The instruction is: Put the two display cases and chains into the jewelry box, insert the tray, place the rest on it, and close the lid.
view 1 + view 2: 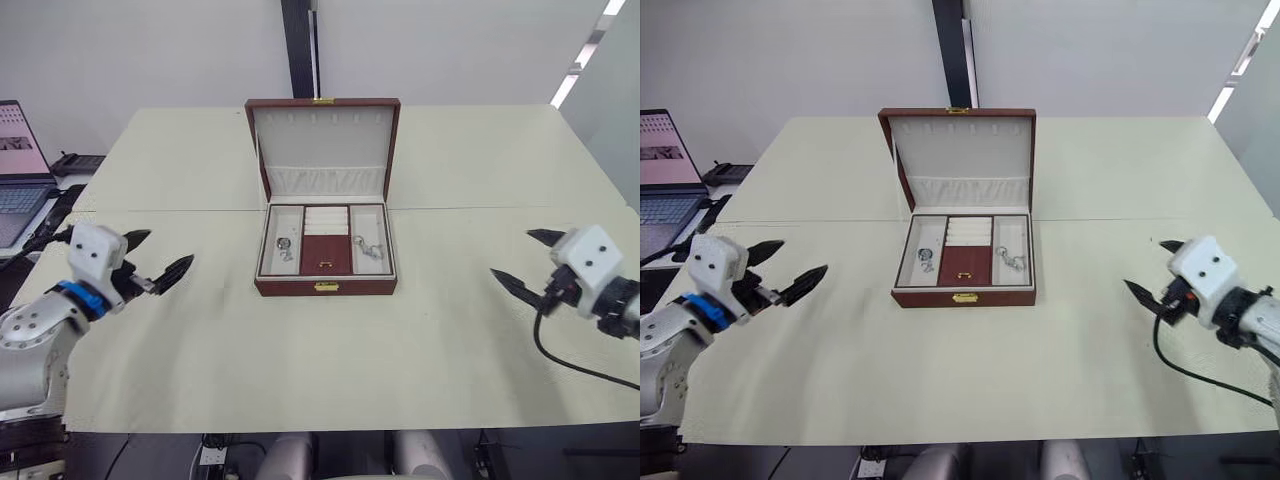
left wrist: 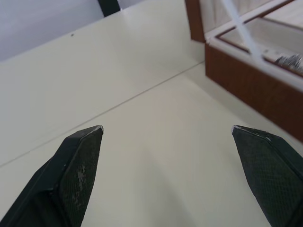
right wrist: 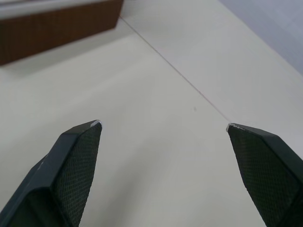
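Left gripper (image 1: 160, 255) spread; two trinkets (image 1: 284, 245) on tray (image 1: 326, 252).

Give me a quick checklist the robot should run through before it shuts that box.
1. Tray seated in the jewelry box: ok.
2. Trinkets in the tray's side compartments, one per side: ok.
3. Display cases and chains under the tray: cannot tell.
4. Lid still standing open: ok.
5. Left hand open, holding nothing: ok.
6. Right hand open, holding nothing: ok.
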Robot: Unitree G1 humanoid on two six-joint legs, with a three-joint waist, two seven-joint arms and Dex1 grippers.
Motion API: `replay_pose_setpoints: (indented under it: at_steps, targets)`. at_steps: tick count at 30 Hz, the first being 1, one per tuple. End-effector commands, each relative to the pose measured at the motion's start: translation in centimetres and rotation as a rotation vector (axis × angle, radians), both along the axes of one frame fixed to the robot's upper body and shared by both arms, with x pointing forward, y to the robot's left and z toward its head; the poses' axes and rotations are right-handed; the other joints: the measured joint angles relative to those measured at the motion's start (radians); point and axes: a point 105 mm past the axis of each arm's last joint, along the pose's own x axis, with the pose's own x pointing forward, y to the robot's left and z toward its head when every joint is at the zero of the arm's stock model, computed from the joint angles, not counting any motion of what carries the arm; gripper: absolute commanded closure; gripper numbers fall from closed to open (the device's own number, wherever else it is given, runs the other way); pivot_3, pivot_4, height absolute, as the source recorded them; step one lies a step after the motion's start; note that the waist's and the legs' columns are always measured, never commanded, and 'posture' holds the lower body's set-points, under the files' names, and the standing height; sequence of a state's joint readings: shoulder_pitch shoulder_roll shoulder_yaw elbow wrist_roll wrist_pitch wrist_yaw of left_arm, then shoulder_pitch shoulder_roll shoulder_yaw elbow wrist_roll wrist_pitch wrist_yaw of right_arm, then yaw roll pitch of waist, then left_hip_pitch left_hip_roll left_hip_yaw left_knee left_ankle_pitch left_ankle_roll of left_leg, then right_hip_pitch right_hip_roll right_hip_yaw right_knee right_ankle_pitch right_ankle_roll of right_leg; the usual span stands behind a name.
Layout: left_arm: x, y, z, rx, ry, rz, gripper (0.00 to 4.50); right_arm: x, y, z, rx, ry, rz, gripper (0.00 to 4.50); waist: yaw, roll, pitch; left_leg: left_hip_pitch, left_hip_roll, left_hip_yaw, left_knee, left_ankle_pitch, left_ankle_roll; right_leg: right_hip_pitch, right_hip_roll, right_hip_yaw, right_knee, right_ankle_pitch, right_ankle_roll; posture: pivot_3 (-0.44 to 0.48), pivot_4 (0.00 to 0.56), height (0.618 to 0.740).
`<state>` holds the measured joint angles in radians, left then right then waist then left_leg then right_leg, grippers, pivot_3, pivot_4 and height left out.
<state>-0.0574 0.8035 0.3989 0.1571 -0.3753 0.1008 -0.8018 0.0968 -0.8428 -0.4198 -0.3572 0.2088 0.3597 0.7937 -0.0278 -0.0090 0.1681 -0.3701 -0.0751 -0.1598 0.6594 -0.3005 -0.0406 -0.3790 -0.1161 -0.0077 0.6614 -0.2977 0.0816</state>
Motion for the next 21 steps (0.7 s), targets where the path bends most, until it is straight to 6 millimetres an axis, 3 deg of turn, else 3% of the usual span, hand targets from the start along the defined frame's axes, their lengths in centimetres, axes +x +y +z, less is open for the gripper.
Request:
replay_pose_setpoints:
  at_steps: [1, 7, 11, 21]
  targets:
    - [-0.7, 1.4, 0.6, 0.014, -0.036, 0.009, 0.0, -0.6, -1.9, 1.2, -0.029, -0.049, -0.032, 0.02, 0.0, 0.0, 0.0, 0.0, 0.0, 0.0, 0.0, 0.0, 0.0, 0.0, 0.0, 0.0, 0.0, 0.0, 0.0, 0.0, 0.15, 0.74]
    - [-1.9, 3.9, -1.6, -0.002, 0.007, 0.107, 0.0, -1.6, -4.5, -0.4, -0.02, -0.024, -0.127, 0.02, 0.0, 0.0, 0.0, 0.001, 0.0, 0.0, 0.0, 0.0, 0.0, 0.001, 0.0, 0.0, 0.0, 0.0, 0.0, 0.0, 0.15, 0.74]
    - [-2.2, 4.6, -2.4, -0.003, 0.005, 0.167, 0.0, -1.9, -4.6, -1.2, -0.022, -0.014, -0.144, 0.02, 0.0, 0.0, 0.0, 0.001, 0.0, 0.0, 0.0, 0.0, 0.0, 0.001, 0.0, 0.0, 0.0, 0.0, 0.0, 0.0, 0.15, 0.74]
    - [-2.4, 5.6, -2.3, -0.028, -0.053, 0.283, 0.0, -0.8, -4.3, -1.0, -0.03, -0.05, -0.142, 0.02, 0.0, 0.0, 0.0, 0.002, 0.0, -0.001, 0.0, 0.0, 0.0, 0.002, 0.0, 0.0, 0.001, 0.0, 0.0, 0.0, 0.15, 0.74]
